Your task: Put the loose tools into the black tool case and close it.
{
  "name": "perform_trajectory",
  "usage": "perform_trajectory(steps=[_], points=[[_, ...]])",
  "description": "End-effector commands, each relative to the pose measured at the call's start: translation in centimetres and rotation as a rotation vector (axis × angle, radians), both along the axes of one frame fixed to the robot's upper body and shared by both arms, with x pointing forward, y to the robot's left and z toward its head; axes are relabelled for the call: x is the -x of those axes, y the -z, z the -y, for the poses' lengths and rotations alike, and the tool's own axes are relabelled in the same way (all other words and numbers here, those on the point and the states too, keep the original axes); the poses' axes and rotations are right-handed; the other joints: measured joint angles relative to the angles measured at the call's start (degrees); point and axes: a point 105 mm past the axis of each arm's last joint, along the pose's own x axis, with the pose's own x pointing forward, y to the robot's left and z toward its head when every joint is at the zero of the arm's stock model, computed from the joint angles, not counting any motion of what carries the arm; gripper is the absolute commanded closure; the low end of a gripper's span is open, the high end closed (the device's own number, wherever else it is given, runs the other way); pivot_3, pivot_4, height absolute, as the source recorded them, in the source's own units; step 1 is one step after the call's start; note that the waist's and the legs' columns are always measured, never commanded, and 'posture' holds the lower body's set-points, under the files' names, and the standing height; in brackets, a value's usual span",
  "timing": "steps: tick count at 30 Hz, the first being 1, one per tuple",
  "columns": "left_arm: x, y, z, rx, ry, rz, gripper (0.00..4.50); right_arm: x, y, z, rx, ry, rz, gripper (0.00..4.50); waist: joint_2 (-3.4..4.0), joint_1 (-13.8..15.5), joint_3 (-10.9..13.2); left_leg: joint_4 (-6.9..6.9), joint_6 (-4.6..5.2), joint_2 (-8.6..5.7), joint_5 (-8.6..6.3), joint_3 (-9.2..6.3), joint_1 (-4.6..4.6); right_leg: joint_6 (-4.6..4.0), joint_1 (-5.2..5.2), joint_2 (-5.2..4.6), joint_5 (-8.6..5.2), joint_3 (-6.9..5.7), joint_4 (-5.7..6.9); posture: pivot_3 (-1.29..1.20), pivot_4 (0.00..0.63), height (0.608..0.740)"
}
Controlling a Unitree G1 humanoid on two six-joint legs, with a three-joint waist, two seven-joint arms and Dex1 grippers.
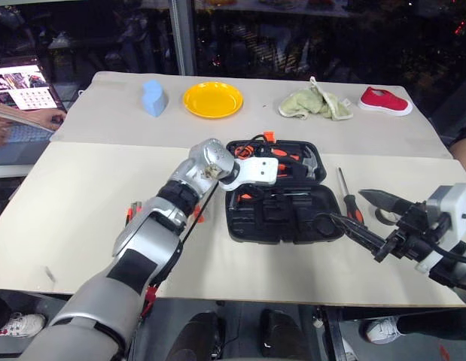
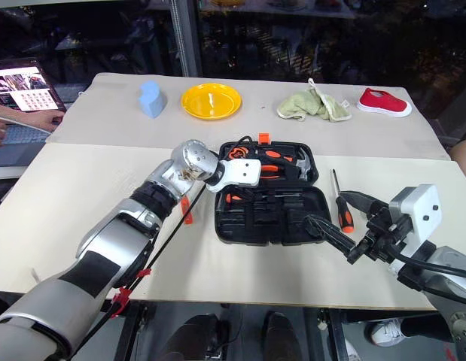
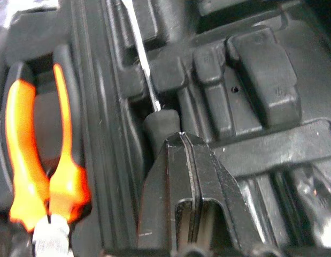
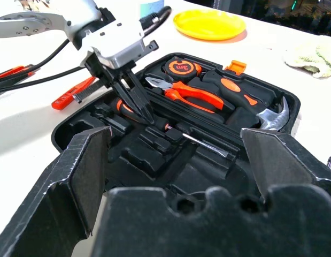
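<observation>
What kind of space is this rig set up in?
Probably a robot test lab, not a workshop: unrelated props on a pale tabletop, namely a round yellow plastic plate and a red shoe, plus a person's hand at a laptop.

**A:** What surrounds the work area?

**B:** Two pale beige tables [image 1: 82, 203] are pushed together, their seam running from 9 to 3 o'clock. Behind them, at 12 o'clock, is a dark glass wall [image 1: 308, 37] with a grey metal post [image 1: 181, 36] and small glints of light.

**A:** Anything at the edges?

**B:** At 10 o'clock, a lit laptop screen [image 1: 22, 84]. At 6 o'clock, dark floor under the table edge.
</observation>
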Motion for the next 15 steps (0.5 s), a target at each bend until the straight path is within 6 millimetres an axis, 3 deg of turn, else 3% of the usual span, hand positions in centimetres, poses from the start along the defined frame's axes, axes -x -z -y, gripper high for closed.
perform_trajectory(steps=[1,5,9,13,15], points=[[0.3,-3.2,-1.5,0.128,-0.024,-0.052,4.48,0.0,-0.9,0.7,0.004,0.032,0.053,0.00,0.01,-0.03,0.00,0.00,0.00,0.00,0.00,0.01,0.01,-0.01,0.00,-0.01,-0.01,0.00,0.05,0.00,0.150,0.740],[1.8,-4.6,-5.0,0.208,-0.050,-0.124,3.45,0.2,-0.1,2.3,0.026,0.080,0.009,0.00,0.02,-0.35,-0.01,0.00,0.03,0.00,-0.02,0.02,0.02,-0.01,0.00,-0.01,-0.01,0.03,0.07,0.00,0.150,0.740],[8.0,-6.3,-12.0,0.315,0.025,-0.242,1.99,1.8,0.1,6.2,0.018,0.197,-0.051,0.00,0.14,-1.61,-0.04,-0.10,-0.05,0.02,-0.06,0.04,0.04,-0.06,-0.12,0.04,-0.04,0.13,0.17,0.00,0.150,0.740],[10.1,-5.2,-16.0,0.279,-0.112,-0.301,0.50,4.0,0.8,9.0,0.027,0.279,-0.115,0.00,0.19,-1.10,-0.06,-0.19,-0.23,0.11,-0.10,-0.08,0.16,-0.20,-0.07,0.13,-0.13,0.08,0.07,0.00,0.150,0.740],[10.9,-4.7,-17.5,0.270,-0.174,-0.320,0.05,5.3,1.4,10.3,0.030,0.322,-0.159,0.00,0.24,-0.28,-0.06,-0.19,-0.42,0.10,-0.20,-0.12,0.54,-0.18,0.16,0.11,-0.18,0.02,-0.06,0.00,0.150,0.740]])
